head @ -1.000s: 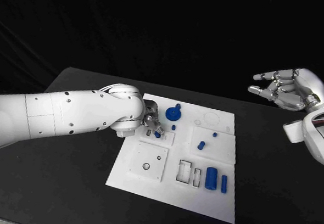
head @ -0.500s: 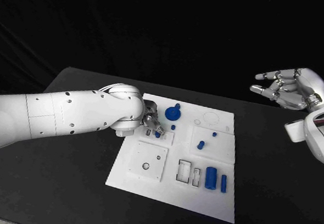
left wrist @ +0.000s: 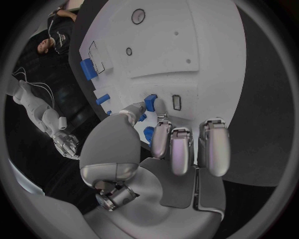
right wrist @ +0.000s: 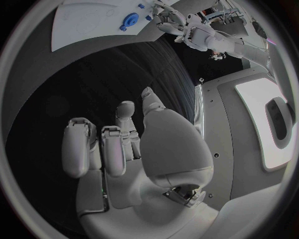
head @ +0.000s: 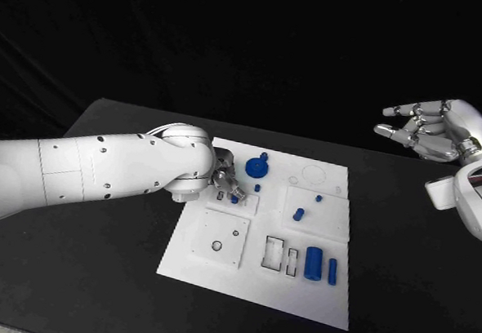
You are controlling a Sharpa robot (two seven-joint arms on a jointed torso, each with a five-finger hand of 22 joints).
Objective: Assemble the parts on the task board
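At the lower centre of the head view, a white rectangular task board [head: 210,274] lies on the black bench [head: 85,279], with a blue cylinder [head: 315,263] and a blue bar [head: 333,271] beside its empty slots. Further up, the left hand [head: 225,185] pinches a small blue peg [left wrist: 150,102] over a socket, apparently to seat it. At upper right, the right hand [head: 429,132] hovers empty, fingers loosely curled, well clear.

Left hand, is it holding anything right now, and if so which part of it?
The left hand pinches a small blue part by its upper end over the task board. The right hand holds nothing.
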